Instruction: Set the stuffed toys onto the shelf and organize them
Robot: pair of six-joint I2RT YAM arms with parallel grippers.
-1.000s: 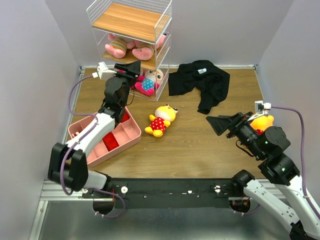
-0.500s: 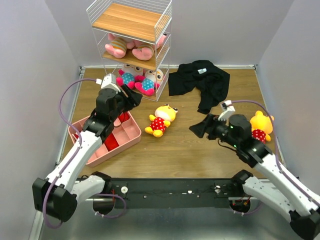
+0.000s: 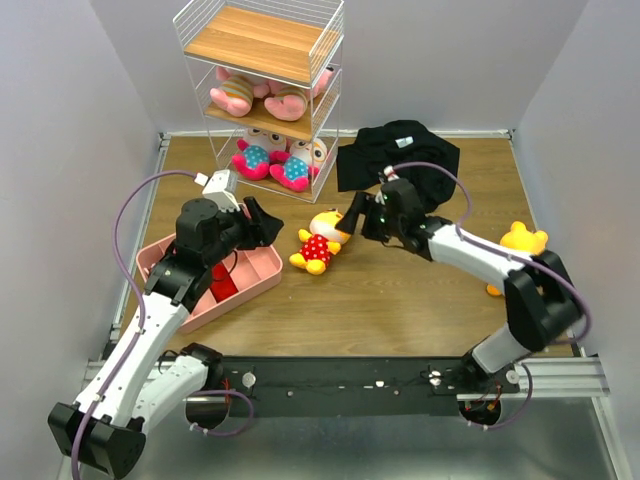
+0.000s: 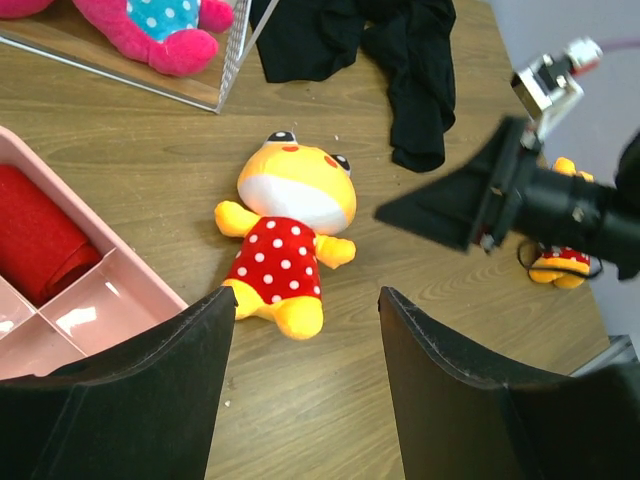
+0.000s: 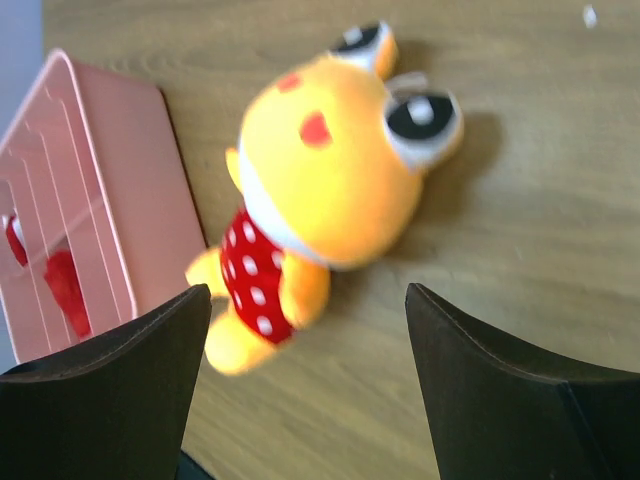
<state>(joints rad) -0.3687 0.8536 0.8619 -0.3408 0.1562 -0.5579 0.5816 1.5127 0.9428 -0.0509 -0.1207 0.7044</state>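
Observation:
The shelf (image 3: 262, 40) stands at the back left. Two pink toys (image 3: 255, 95) lie on its middle tier and two white-faced toys (image 3: 280, 160) on its bottom tier. One yellow toy (image 3: 322, 240) lies on the table; it also shows in the left wrist view (image 4: 288, 230) and the right wrist view (image 5: 320, 190). My right gripper (image 3: 352, 222) (image 5: 308, 290) is open and hovers just right of it. My left gripper (image 3: 262, 222) (image 4: 306, 292) is open and empty, left of it. A second yellow toy (image 3: 522, 240) (image 4: 560, 265) lies at the far right.
A pink plastic tray (image 3: 262, 268) with red items sits at the left, under my left arm; it also shows in the left wrist view (image 4: 100, 300). A black garment (image 3: 400, 165) lies at the back, behind my right arm. Walls close in both sides.
My left gripper has drawn back from the shelf's bottom tier toward the tray. My right arm has swung from the far right across to the yellow toy in the middle.

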